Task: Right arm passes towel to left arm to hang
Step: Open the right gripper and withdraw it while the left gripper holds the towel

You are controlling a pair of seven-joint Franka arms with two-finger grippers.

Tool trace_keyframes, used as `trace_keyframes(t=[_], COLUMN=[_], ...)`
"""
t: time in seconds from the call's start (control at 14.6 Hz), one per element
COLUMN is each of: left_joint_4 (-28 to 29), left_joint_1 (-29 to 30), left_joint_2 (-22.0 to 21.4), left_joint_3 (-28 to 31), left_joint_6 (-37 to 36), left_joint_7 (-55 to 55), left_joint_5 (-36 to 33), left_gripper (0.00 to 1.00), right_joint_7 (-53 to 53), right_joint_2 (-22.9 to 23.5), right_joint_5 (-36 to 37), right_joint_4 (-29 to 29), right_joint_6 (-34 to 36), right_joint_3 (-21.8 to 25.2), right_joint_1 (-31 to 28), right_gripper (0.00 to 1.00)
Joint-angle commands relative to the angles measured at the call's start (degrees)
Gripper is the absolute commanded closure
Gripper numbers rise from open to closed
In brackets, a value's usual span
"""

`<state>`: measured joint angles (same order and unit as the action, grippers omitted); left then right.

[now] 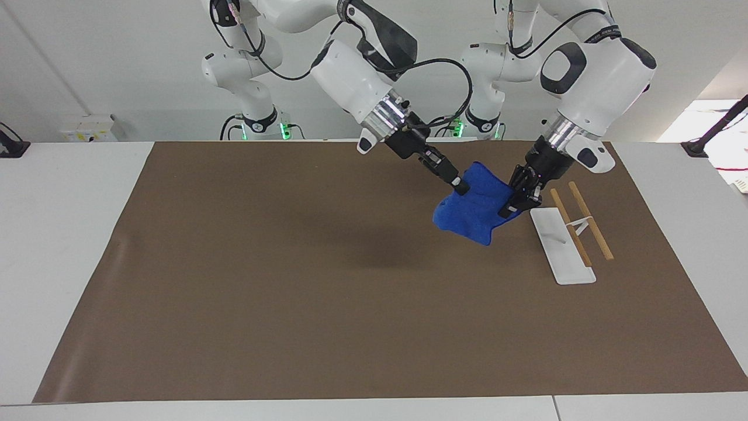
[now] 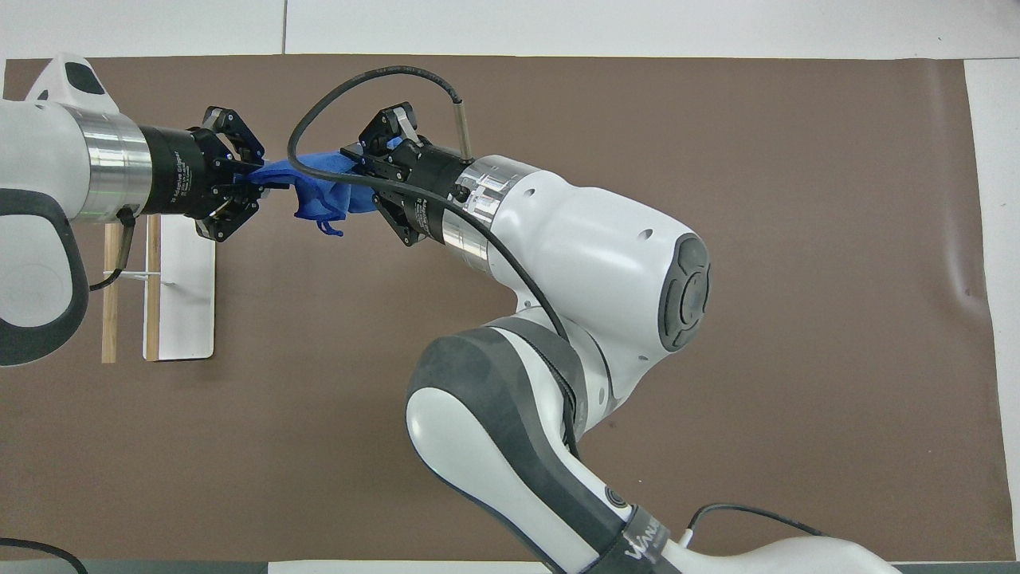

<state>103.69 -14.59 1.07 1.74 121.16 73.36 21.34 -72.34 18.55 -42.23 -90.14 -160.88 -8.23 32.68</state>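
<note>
The blue towel (image 1: pixel 476 207) hangs in the air, stretched between both grippers over the brown mat beside the white rack. My right gripper (image 1: pixel 459 186) is shut on the towel's upper edge at the end toward the right arm. My left gripper (image 1: pixel 513 203) is shut on the opposite edge, just above the rack's end farthest from the robots. In the overhead view the towel (image 2: pixel 323 195) spans from the left gripper (image 2: pixel 259 182) to the right gripper (image 2: pixel 351 175), with a thin loop dangling below it.
A white rack base (image 1: pixel 562 248) carrying two wooden bars (image 1: pixel 590 228) lies on the brown mat (image 1: pixel 292 280) toward the left arm's end. In the overhead view the rack base (image 2: pixel 187 295) sits partly under the left arm. The right arm's black cable (image 2: pixel 358 76) arcs over the towel.
</note>
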Motion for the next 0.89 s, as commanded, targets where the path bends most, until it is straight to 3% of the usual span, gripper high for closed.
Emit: trace_keyframes(t=[0.0, 0.07, 0.34, 0.55, 0.82], left_joint_4=[-0.16, -0.07, 0.11, 1.68, 4.32], left_joint_1=[0.09, 0.09, 0.09, 1.40, 6.49], left_joint_2=[-0.19, -0.19, -0.71, -2.99, -5.19], left_joint_3=[0.19, 0.19, 0.28, 0.45, 0.45], left_joint_6=[0.04, 0.05, 0.22, -0.30, -0.05], left_joint_7=[-0.93, -0.93, -0.93, -0.76, -0.76], left_joint_5=[-4.36, -5.94, -14.55, -20.61, -23.44], left_gripper=[1.00, 1.00, 1.00, 1.00, 1.00], right_joint_7=[8.59, 11.58, 26.60, 39.33, 51.94], right_joint_2=[-0.09, -0.10, -1.67, -3.96, -6.33], right_joint_5=[-0.49, -0.14, 8.81, 9.88, 17.41], right_joint_4=[-0.91, -1.17, -6.26, -12.41, -16.47], right_joint_6=[-1.19, -1.10, 0.03, 1.09, 8.98], right_joint_3=[0.32, 0.32, 0.68, 0.85, 0.94], right_joint_1=[-1.21, -2.43, -7.79, -10.78, -18.24], right_gripper=[0.10, 0.00, 0.00, 0.00, 0.00])
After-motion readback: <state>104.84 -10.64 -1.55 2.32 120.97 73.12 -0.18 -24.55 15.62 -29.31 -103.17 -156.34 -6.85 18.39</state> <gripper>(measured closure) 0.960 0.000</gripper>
